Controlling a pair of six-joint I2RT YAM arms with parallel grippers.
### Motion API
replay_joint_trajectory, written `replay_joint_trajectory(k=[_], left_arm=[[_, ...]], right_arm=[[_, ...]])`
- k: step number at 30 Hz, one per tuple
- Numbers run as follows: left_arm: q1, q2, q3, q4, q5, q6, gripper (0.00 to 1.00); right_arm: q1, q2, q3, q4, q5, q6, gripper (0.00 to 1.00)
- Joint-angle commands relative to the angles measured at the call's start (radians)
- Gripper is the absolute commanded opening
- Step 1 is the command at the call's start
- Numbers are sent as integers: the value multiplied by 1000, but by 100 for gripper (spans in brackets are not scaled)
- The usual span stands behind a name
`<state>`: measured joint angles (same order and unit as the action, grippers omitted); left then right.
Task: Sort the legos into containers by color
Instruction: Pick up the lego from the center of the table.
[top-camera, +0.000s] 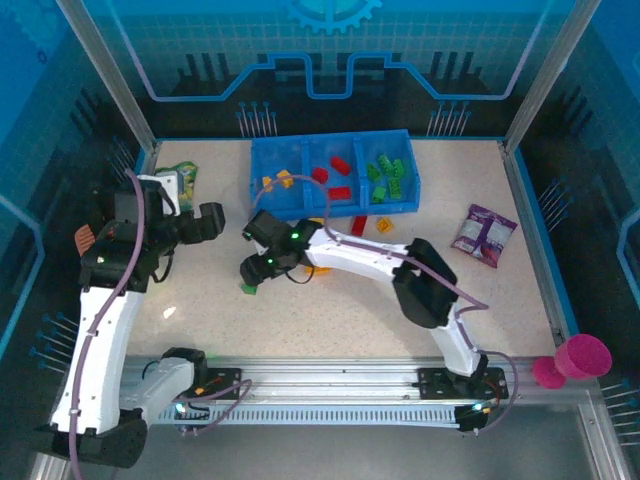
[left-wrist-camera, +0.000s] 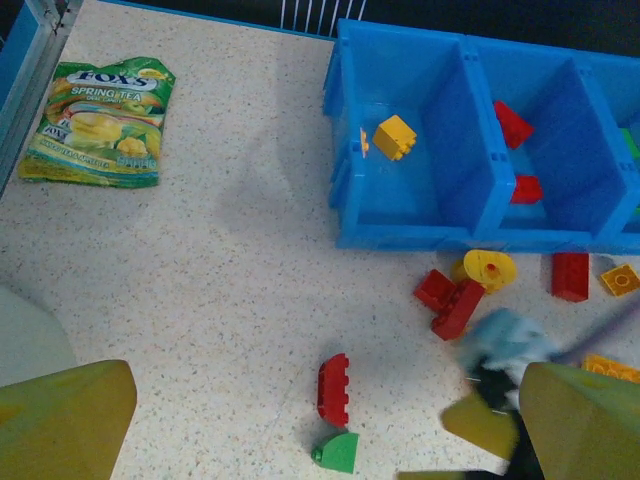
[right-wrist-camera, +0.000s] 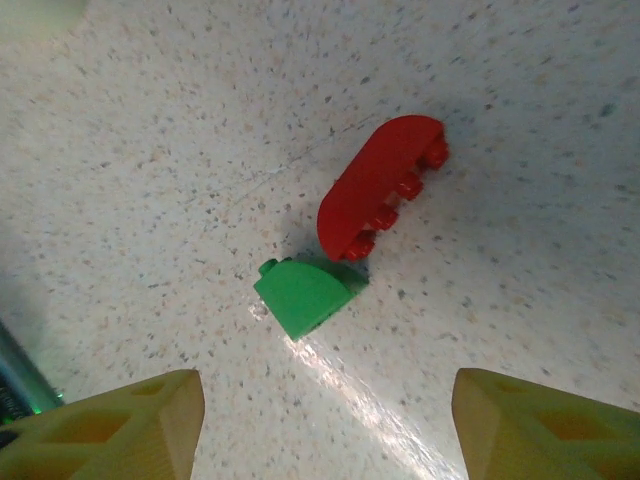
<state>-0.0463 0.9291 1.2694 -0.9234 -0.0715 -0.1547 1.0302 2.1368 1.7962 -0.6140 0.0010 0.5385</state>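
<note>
The right pincer (right-wrist-camera: 325, 405) is spread wide, nothing between its fingers, above a small green curved plastic brick (right-wrist-camera: 303, 296). This brick lies on the speckled table (right-wrist-camera: 150, 150) just beside a red arched plastic brick (right-wrist-camera: 380, 185). The left pincer (left-wrist-camera: 320, 400) is also held wide and empty. In the blue plastic tray (left-wrist-camera: 400, 238) of 3 compartments, a yellow brick (left-wrist-camera: 395, 137) is seen in the left one and red bricks (left-wrist-camera: 512, 125) in the middle. A yellow ring-shaped piece (left-wrist-camera: 488, 268) and loose red bricks (left-wrist-camera: 452, 300) lie near its front wall.
</note>
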Motion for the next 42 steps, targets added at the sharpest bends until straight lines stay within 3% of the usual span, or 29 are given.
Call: replay_joint_trajectory(k=[1, 24, 36, 39, 42], left_arm=[[11, -31, -7, -46, -4, 8, 99], [11, -42, -26, -37, -11, 21, 99], [11, -38, -26, -27, -38, 31, 99], [11, -36, -21, -28, -70, 38, 99], [11, -36, -18, -26, -89, 45, 99]], right_arm=[[28, 72, 101, -129, 56, -21, 68], [62, 388, 442, -239, 84, -117, 72], [61, 365, 339, -257, 97, -149, 42], [36, 295, 258, -277, 81, -160, 37], [-9, 121, 80, -258, 72, -170, 36]])
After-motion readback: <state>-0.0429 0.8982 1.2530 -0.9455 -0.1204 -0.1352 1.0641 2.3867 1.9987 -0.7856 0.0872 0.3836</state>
